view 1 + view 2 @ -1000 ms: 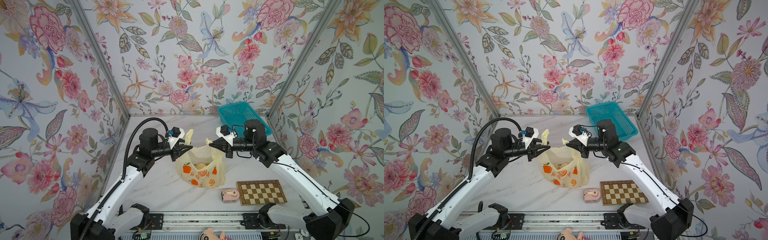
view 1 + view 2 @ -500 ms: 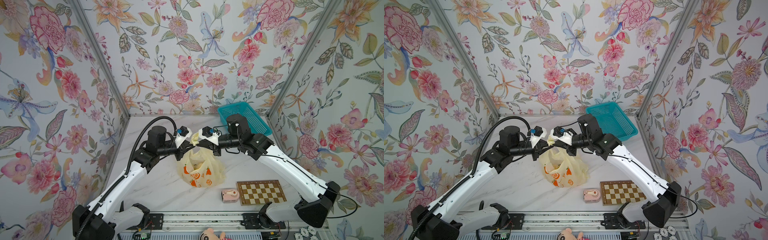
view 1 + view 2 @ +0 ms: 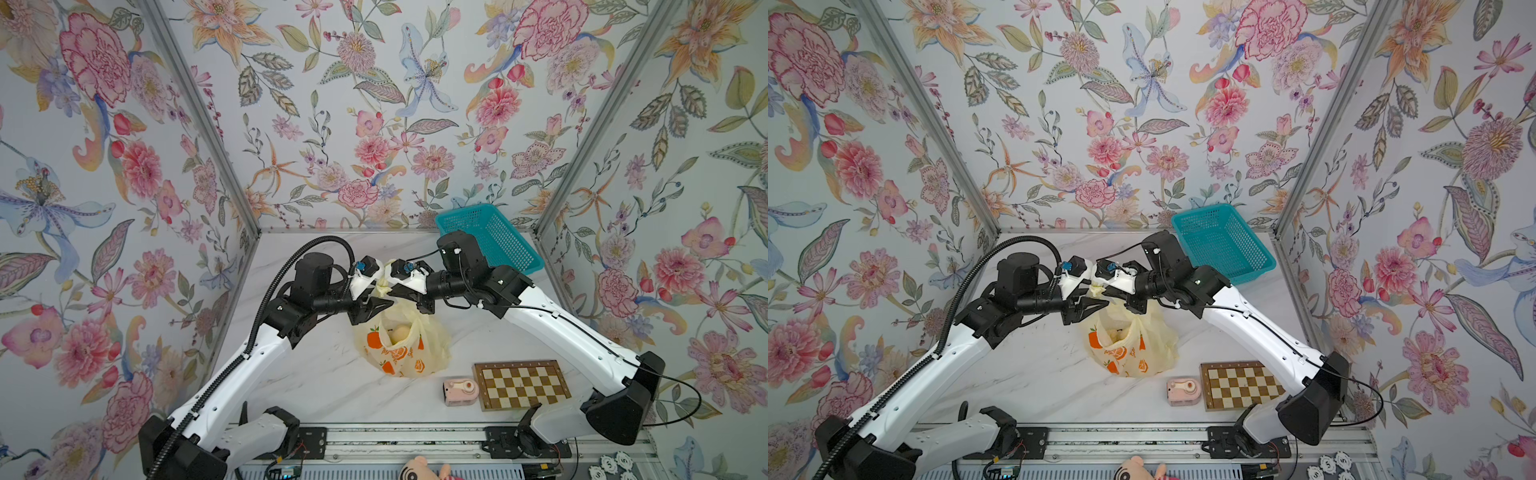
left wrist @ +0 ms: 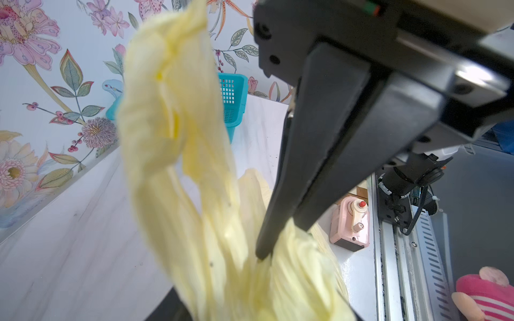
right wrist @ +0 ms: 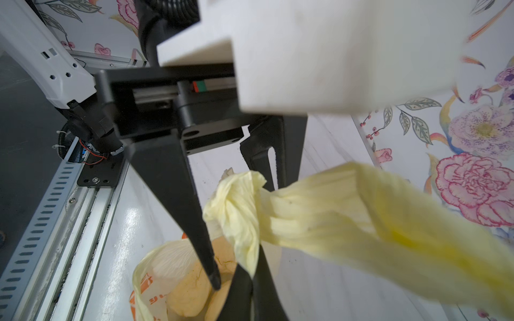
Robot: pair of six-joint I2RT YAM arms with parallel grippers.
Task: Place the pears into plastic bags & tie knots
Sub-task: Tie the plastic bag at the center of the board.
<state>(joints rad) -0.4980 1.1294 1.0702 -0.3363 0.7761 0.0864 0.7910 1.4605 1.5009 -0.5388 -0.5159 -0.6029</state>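
bag: plastic bag (image 3: pixel 403 351) sits on the bench (image 3: pixel 316 374) between the arms, neck drawn up to both grippers.
pears: pears (image 5: pixel 189 289) are inside the bag, pale ones visible through the open mouth. Count unclear. None seen outside it in both top views.
left: left gripper (image 3: pixel 381 304) fingers (image 5: pixel 178 200) spread, straddling the bunched handle (image 5: pixel 233 205), not clamping it.
right: right gripper (image 4: pixel 263 251) fingers pressed together, pinching bag film at the neck.
knot: loose twist only, by my read. Not cinched.
risk 1: one pinch carries all the tension, so the twist can unwind if the free handle slides off.
risk 2: a sideways pull by the right tips the bag and pears roll out of the gaping mouth.
risk 3: thin film against hard pointed tips could tear at the pinch.
risk 4: wrist mounts sit very close, so a small path error means a clash.
top views: show the layout, with teal basket (image 3: pixel 494 245), chessboard (image 3: pixel 521 384) and pink toy camera (image 3: pixel 459 390) nearby. Handle crossing is hidden under the wrists.
right wrist view: shows the left spread and the pears.
left wrist view: shows the right's pinch point. No pears there.
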